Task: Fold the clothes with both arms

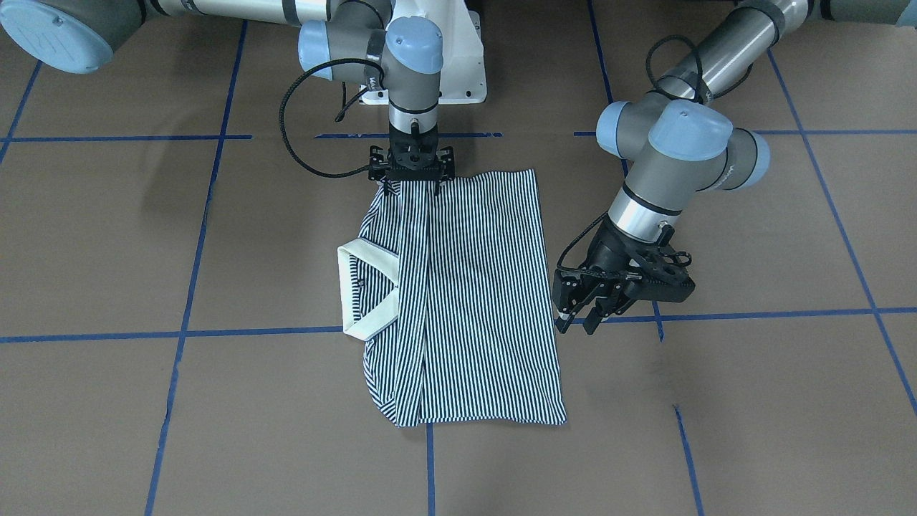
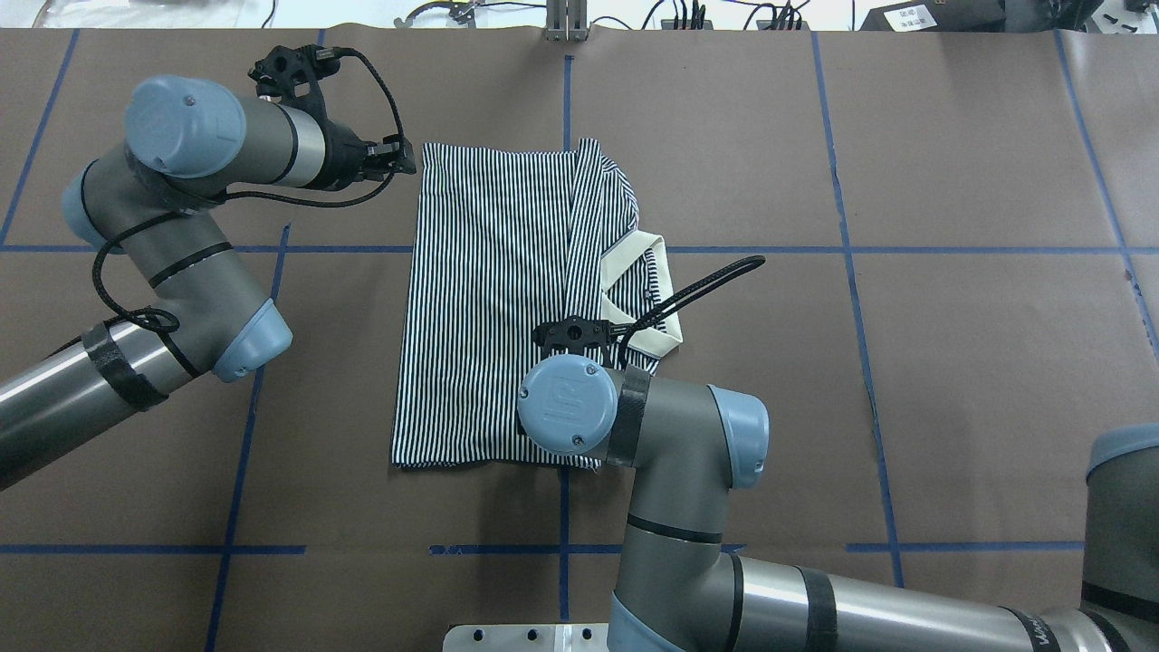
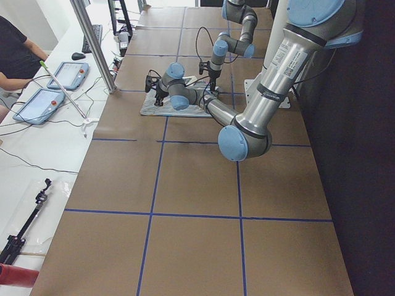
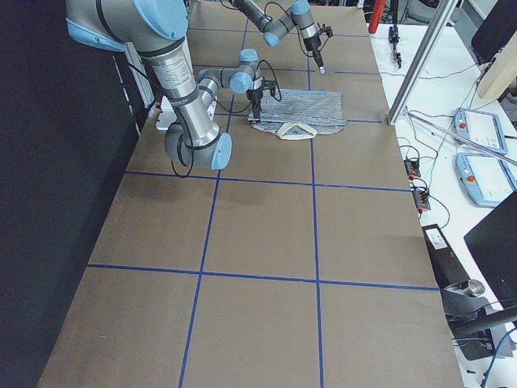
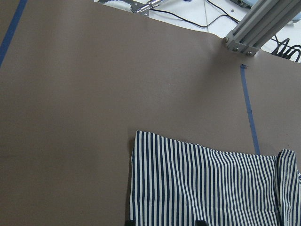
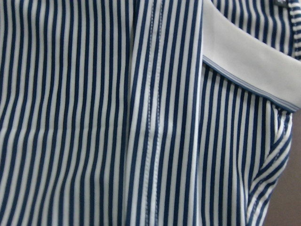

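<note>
The striped polo shirt [image 1: 473,301] lies flat on the brown table, folded narrow, its cream collar [image 1: 369,287] on my right side. It also shows in the overhead view [image 2: 489,299]. My right gripper [image 1: 412,190] points straight down at the shirt's robot-side edge near the collar end. Its fingers stand apart with cloth between them. The right wrist view shows only close striped cloth [image 6: 94,113] and the collar [image 6: 244,56]. My left gripper [image 1: 582,321] is open and empty, raised beside the shirt's far hem corner [image 2: 430,154]. The left wrist view looks down on that corner [image 5: 202,183].
The white pedestal base [image 1: 458,64] stands just behind the shirt. Blue tape lines [image 2: 851,251] grid the brown table. An aluminium post [image 2: 563,23] stands at the far edge. Operators' tablets [image 3: 37,102] lie on a side bench beyond it.
</note>
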Robot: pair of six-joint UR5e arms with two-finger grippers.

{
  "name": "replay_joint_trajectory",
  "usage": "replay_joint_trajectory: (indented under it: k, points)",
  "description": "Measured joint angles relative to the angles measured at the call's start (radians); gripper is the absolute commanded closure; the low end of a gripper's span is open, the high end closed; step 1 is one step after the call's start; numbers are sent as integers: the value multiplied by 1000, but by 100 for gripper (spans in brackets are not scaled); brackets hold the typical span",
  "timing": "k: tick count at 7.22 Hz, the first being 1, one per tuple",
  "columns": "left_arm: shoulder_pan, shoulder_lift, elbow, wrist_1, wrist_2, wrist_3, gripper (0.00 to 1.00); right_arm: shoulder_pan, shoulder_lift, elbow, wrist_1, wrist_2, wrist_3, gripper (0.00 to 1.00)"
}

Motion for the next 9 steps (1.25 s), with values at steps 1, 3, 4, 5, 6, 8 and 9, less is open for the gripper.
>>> replay_joint_trajectory:
  k: [1,3,4,5,6,8,9]
  points:
    - [1,-1,0,0,0,-3,47,4,-16,19,-13,1,-13,0]
    - [2,-2,-2,0,0,-19,47,15,-74,78,-24,6,-37,0]
    - [2,-2,-5,0,0,-25,47,26,-117,123,-24,14,-59,0]
    - [2,-2,-8,0,0,-27,47,38,-162,157,-24,20,-87,0]
    - [3,-3,-10,0,0,-28,47,50,-200,188,-24,23,-115,0]
    - [3,-3,-15,0,0,-29,47,67,-238,229,-25,30,-147,0]
    - [3,-3,-16,1,0,-29,47,74,-227,228,-22,32,-149,0]
